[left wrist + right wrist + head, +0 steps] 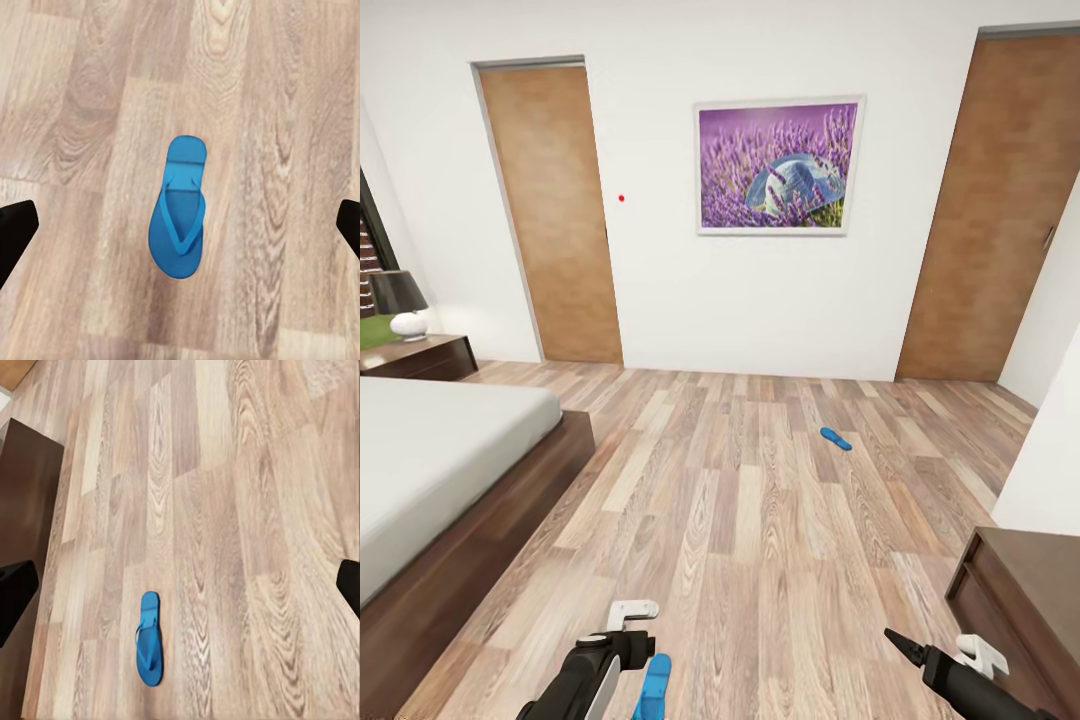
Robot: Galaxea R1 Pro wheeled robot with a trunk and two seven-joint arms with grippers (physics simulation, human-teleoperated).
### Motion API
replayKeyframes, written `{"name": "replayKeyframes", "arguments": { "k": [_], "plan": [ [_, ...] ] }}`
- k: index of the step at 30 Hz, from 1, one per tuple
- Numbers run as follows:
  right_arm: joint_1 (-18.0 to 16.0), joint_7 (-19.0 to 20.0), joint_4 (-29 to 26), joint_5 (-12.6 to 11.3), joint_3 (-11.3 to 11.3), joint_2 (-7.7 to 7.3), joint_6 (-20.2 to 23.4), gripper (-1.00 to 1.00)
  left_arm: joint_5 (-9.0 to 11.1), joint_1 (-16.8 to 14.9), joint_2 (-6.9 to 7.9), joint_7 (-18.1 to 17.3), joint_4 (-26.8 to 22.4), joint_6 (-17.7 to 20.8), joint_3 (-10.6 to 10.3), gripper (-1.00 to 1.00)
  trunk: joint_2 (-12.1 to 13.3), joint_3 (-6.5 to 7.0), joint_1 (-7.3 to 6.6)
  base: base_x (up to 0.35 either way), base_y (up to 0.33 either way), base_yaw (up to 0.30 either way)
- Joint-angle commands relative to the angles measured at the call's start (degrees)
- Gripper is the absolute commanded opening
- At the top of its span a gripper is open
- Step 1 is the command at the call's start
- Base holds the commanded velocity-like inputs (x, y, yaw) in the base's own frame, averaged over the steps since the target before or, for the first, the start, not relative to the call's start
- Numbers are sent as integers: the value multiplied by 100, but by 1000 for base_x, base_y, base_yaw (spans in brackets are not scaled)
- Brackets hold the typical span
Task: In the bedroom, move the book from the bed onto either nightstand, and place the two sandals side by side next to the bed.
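One blue sandal (656,685) lies on the wood floor just below my left gripper (622,655). In the left wrist view this sandal (180,217) sits centred between the spread black fingertips (15,232), and the gripper (180,232) is open and apart from it. The other sandal (836,438) lies farther out on the floor, towards the right. My right gripper (900,645) hangs low at the right, open (180,592) and holding nothing, with a sandal (148,639) on the floor ahead of it. The bed (490,520) stands at the left, a nightstand (420,355) beyond it. The book is out of view.
A black-shaded lamp (405,300) stands on the nightstand. A dark brown cabinet (1020,590) juts in at the near right, close to my right arm. Two wooden doors (555,210) and a framed purple picture (778,165) are on the far wall.
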Motion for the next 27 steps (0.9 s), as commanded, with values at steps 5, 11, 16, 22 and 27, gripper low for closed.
{"name": "replayKeyframes", "arguments": {
  "k": [5,11,16,22,27],
  "plan": [
    [-6,-658,-3,-40,-4,2,32,100,4,-2,-1,24,-4,29,-6,100,-205,-96,109,0,0,0],
    [-5,-1063,-1,-68,-2,11,31,100,8,-1,-1,19,-2,36,-6,100,-445,-204,241,0,0,0],
    [-5,-1099,3,-50,0,13,30,100,11,-2,-1,16,2,39,-6,100,-646,-294,351,0,0,0],
    [-6,-1124,7,-12,9,16,30,100,12,-1,-1,15,5,41,-6,100,-886,-401,483,0,0,0],
    [-6,-1631,2,7,18,19,27,100,12,-2,-1,15,8,38,-6,100,-1087,-491,593,0,0,0]
  ]
}}
